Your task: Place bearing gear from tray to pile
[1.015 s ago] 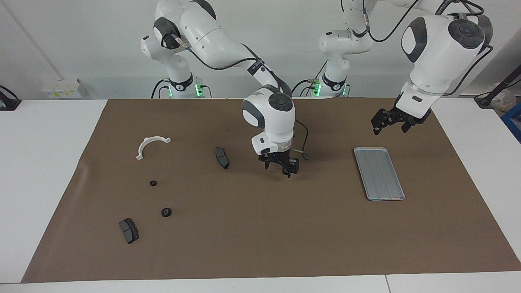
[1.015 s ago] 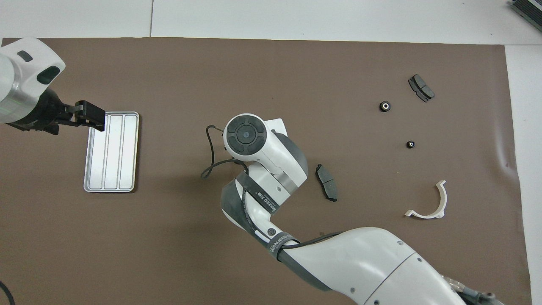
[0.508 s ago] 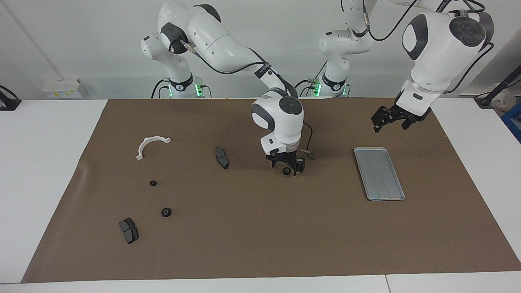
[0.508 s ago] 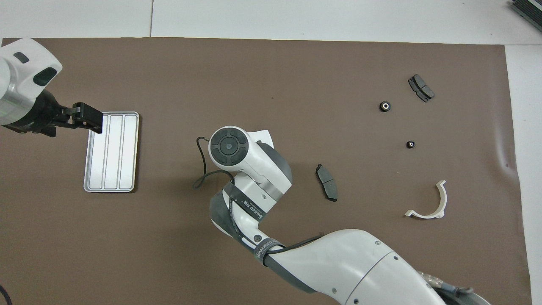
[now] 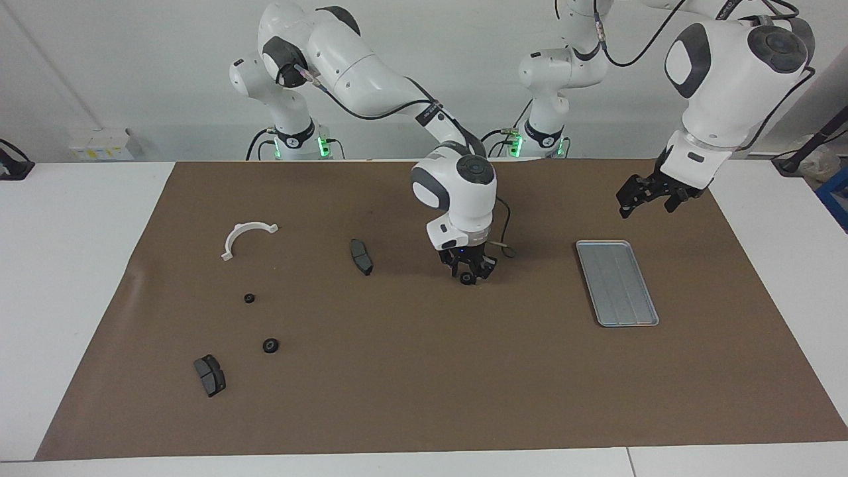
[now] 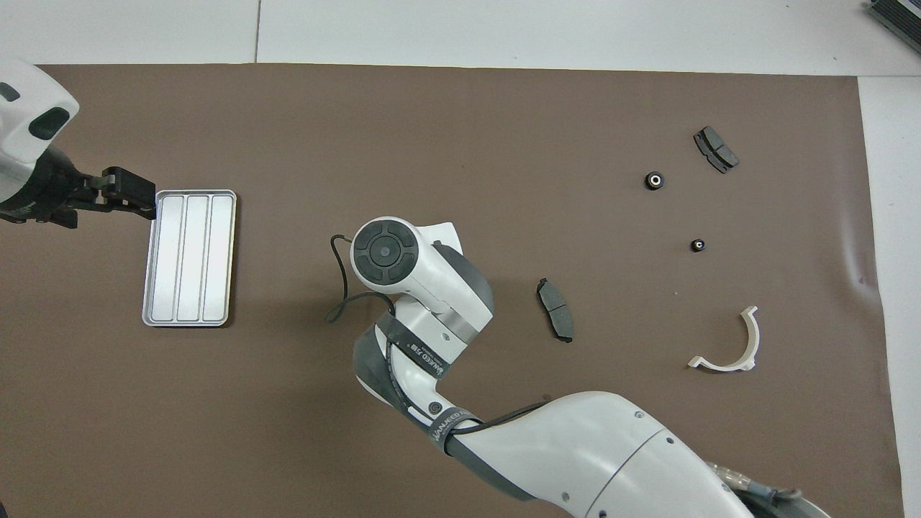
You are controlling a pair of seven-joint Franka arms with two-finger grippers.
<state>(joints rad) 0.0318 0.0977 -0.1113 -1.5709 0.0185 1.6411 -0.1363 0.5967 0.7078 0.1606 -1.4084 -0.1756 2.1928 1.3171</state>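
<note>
Right gripper [image 5: 468, 274] points straight down at mid-mat, fingers closing around a small black bearing gear [image 5: 467, 279]; left gripper [image 5: 646, 199] waits released

A brown mat [image 5: 424, 397] covers most of the white bench [image 5: 73, 265], and there's a slight ripple along its edge toward the right arm's end. At that same end, up by the wall, a pale box [image 5: 101, 144] sits on the bench. A dark object [image 5: 10, 165] pokes in just beside it, cut off. At the left arm's end something blue [image 5: 836, 192] peeks in, too cropped to identify.
</note>
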